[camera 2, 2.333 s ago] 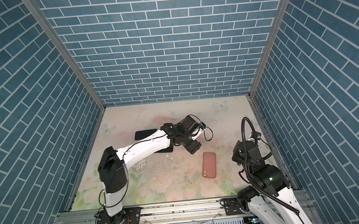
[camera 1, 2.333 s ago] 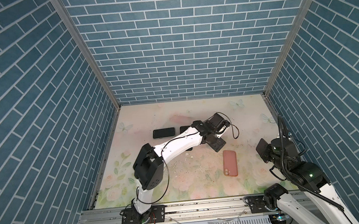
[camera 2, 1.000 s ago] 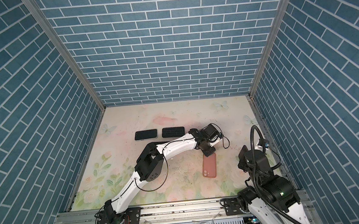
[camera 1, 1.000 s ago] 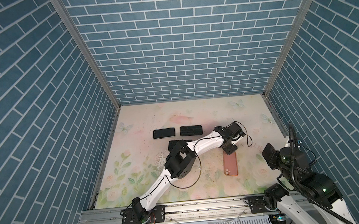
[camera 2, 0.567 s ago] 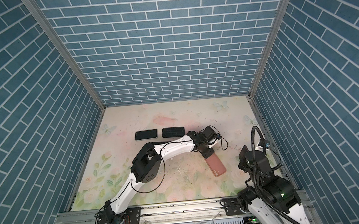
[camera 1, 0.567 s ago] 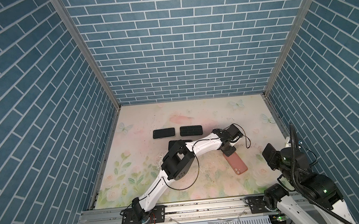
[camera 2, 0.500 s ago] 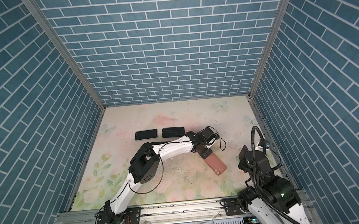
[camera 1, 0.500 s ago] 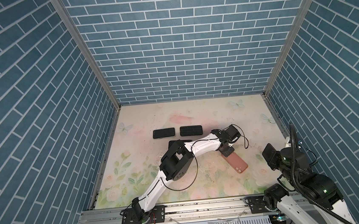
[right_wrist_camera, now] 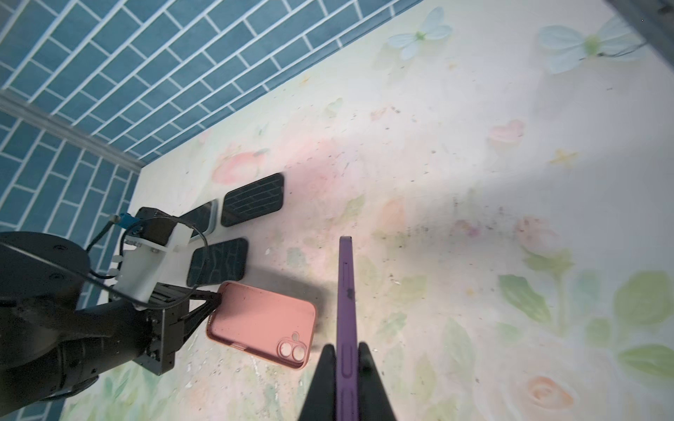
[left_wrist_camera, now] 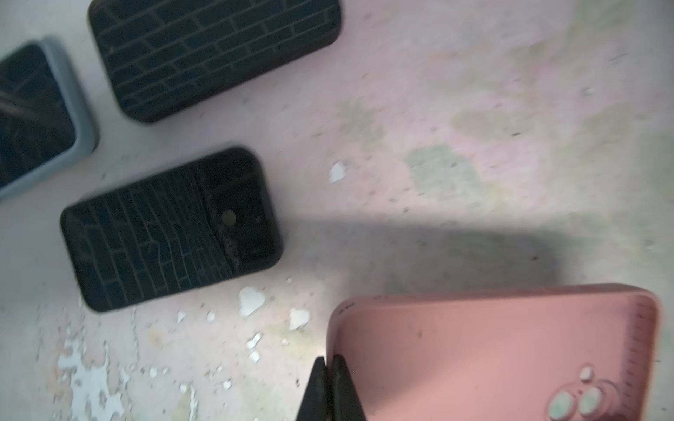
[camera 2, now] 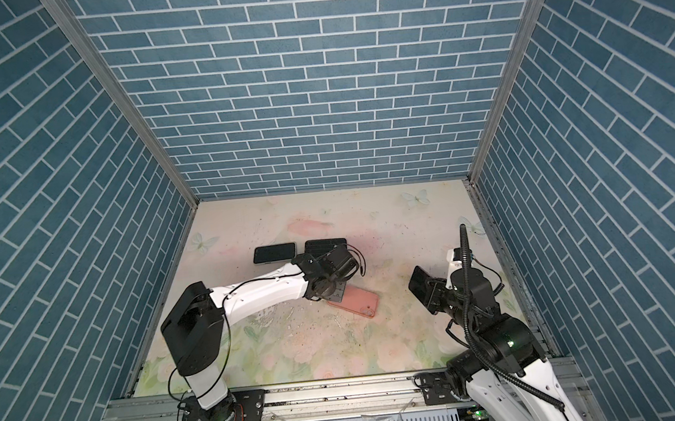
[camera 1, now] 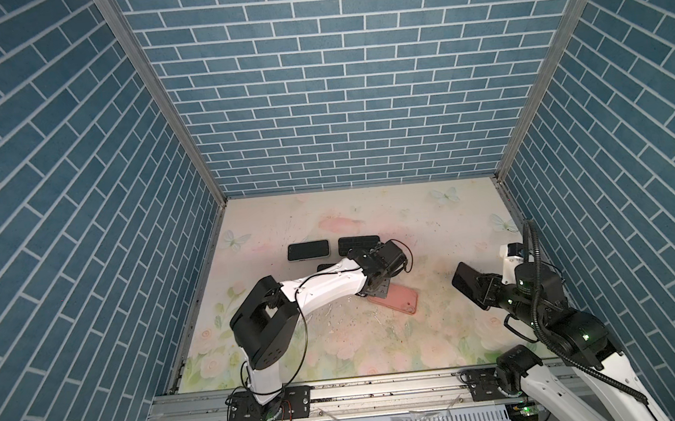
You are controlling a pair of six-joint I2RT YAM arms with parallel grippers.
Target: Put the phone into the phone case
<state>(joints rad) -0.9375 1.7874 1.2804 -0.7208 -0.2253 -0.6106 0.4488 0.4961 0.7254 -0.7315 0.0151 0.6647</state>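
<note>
Pink phone case (right_wrist_camera: pixel 260 320), held just above the counter (right_wrist_camera: pixel 474 182): the left fingers (left_wrist_camera: pixel 316 397) are pinching its short rim, moving it, while the right fingers (right_wrist_camera: pixel 368 382) are clamping the purple phone (right_wrist_camera: pixel 345 291) edge-on, projecting ahead of them, clear of the case.

Near black slab (camera 1: pixel 324 267): only sliver showing past left arm (camera 1: pixel 326 289) in a top view; phone or case, cannot tell. Left end of pink case (camera 1: pixel 398 300) covered by left gripper (camera 1: pixel 376 295). Left wrist view soft with blur; pink case and blue-cased phone (left_wrist_camera: pixel 36 116) cut by frame edge. Purple phone (right_wrist_camera: pixel 345 291) edge-on only, screen unseen, held end buried in right gripper (right_wrist_camera: pixel 344 350). Right arm (camera 1: pixel 567 324) cut by frame edge near base.
</note>
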